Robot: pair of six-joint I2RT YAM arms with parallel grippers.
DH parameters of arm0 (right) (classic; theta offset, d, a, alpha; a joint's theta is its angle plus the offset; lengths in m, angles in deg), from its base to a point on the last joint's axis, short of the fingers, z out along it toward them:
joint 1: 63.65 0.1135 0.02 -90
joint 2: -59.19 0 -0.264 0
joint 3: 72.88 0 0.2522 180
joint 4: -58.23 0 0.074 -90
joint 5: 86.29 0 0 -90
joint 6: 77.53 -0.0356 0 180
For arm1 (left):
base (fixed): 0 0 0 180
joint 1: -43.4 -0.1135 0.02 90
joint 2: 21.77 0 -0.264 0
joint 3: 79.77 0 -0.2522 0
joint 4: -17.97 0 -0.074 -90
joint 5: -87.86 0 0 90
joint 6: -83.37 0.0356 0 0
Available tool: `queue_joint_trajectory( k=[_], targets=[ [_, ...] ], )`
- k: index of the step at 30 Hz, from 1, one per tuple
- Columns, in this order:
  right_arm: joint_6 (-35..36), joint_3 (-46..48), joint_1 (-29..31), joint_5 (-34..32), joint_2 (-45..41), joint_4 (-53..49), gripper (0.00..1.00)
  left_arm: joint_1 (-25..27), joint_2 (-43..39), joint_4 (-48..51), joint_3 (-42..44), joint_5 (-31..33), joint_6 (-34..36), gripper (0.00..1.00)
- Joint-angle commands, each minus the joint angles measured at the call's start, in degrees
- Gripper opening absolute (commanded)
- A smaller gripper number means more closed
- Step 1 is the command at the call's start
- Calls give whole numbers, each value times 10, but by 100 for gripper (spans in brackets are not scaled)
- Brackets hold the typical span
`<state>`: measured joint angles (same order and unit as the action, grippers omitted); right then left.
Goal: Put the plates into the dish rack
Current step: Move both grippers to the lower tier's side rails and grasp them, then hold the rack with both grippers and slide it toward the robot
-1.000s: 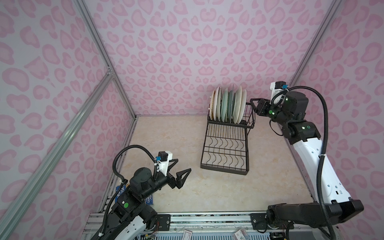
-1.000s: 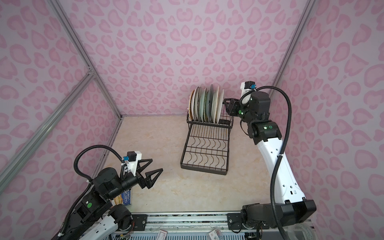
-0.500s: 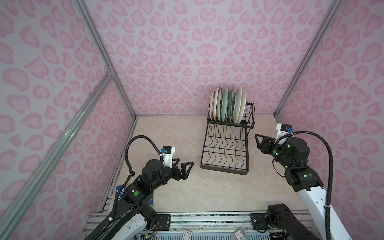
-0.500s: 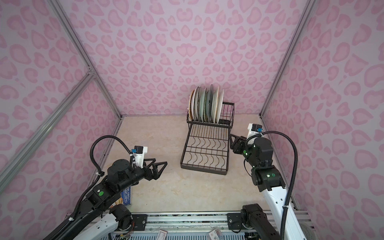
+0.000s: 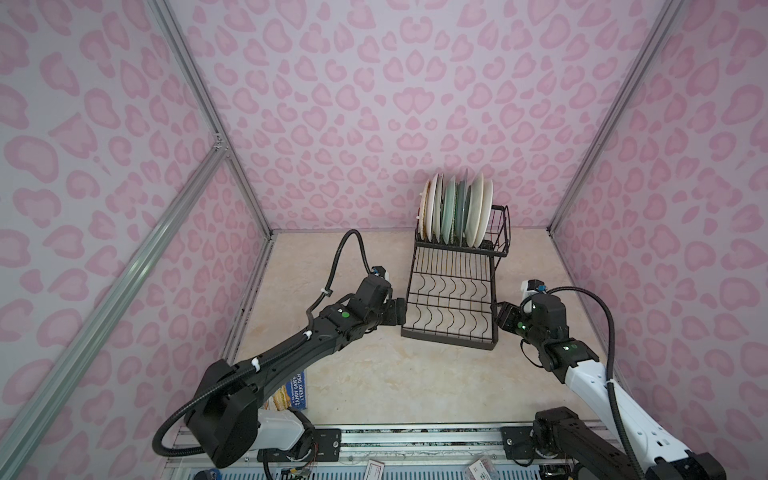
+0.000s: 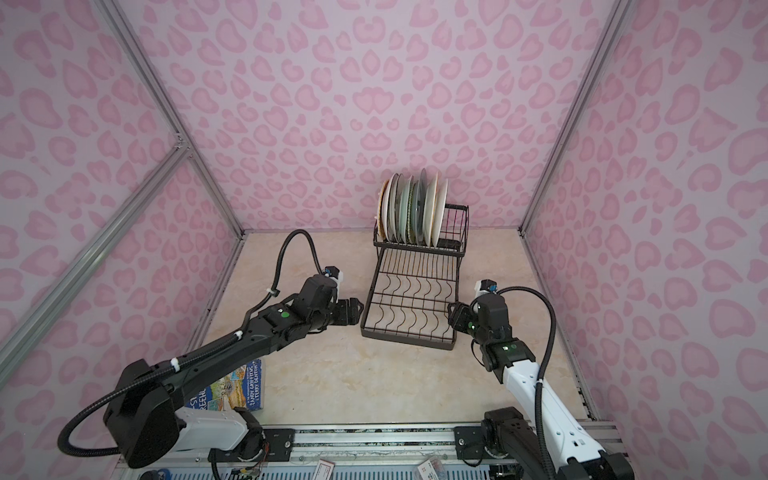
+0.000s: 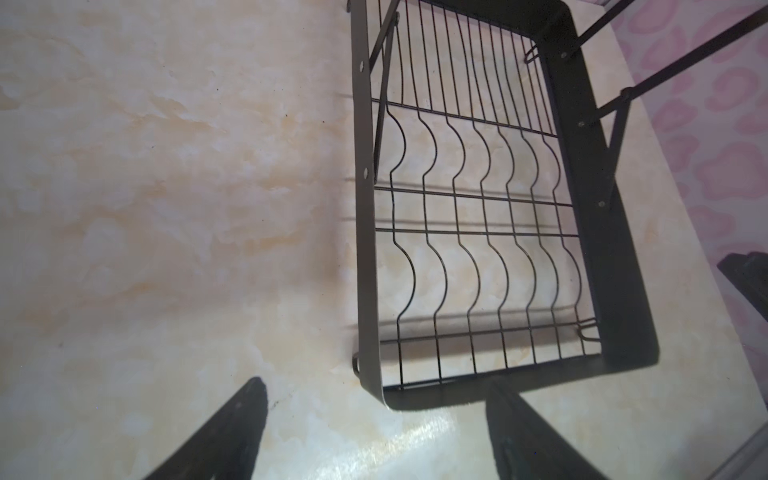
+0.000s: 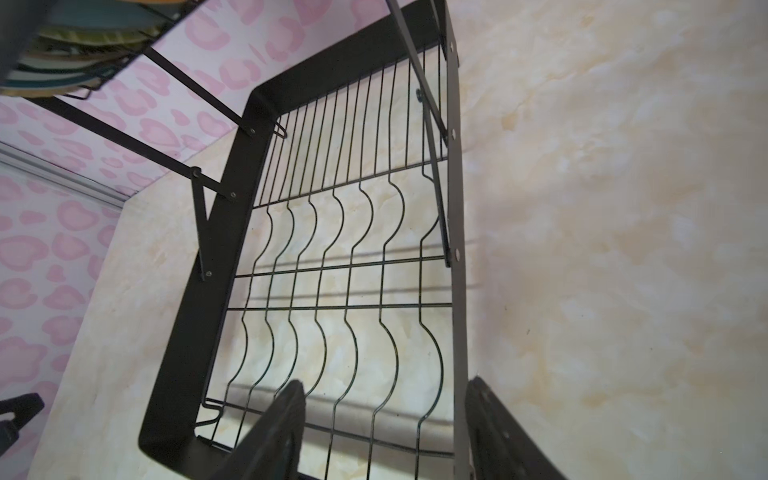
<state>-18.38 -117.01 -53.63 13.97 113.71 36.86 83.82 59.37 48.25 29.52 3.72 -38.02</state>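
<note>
Both arms have dropped to the dish rack. The left gripper sits at its 8 o'clock corner, jaws spread; the right gripper at 4 o'clock, jaws spread astride the side rail. The plates stand on edge at its 12 o'clock end.

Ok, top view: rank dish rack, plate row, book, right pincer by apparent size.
1. dish rack
2. plate row
3. book, partly hidden under the left arm, so its rank against the plate row is unsure
4. right pincer, clearly smallest
</note>
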Motion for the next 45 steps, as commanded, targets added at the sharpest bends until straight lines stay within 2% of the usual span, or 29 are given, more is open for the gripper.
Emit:
queue_joint_trajectory(
  k=[1,9,17,20,25,34,38,45],
  targets=[
    [8,9,1,-20,31,49,58,5,57,16,-43,52,6,78],
    [21,11,0,-40,98,74,50,19,175,30,-126,77,4,66],
    [33,-5,-2,-32,161,69,33,20,245,41,-175,94,-14,54],
    [38,-17,-3,-19,181,64,25,20,256,41,-180,93,-21,47],
    [39,-18,-3,-13,191,73,18,20,263,37,-178,88,-27,31],
    [48,-22,-2,-7,206,76,2,22,271,34,-178,82,-34,11],
    [49,-25,-2,-3,211,76,0,26,271,41,-180,92,-38,3],
    [48,-33,11,3,216,77,0,34,261,57,-167,120,-70,3]
  ],
)
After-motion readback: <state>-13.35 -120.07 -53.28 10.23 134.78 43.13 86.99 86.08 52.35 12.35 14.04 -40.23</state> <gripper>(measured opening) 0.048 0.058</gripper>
